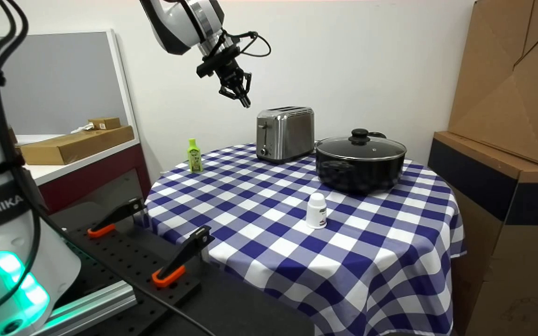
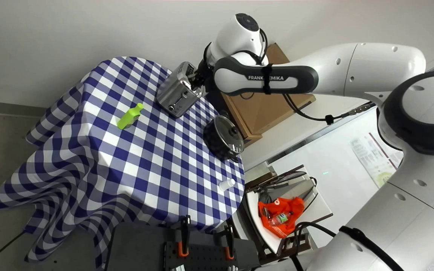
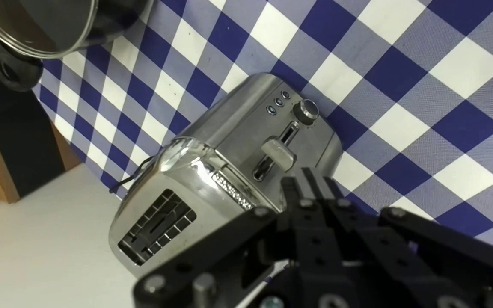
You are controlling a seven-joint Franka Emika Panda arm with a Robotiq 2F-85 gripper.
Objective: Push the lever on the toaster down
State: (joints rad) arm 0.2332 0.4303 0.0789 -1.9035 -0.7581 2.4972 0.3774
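I'm holding my gripper clenched, empty | wrist view: toaster sitting at its nine o'clock, lever at ten | I'm expecting springy stiffness, slick metal; favouring pushing mid-lever

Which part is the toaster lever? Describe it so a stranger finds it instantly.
On the blue-and-white checkered tablecloth stands a silver toaster. Its narrow end carries the lever: a broad tab jutting across a slot, unlike the round knob and three small buttons nearby.
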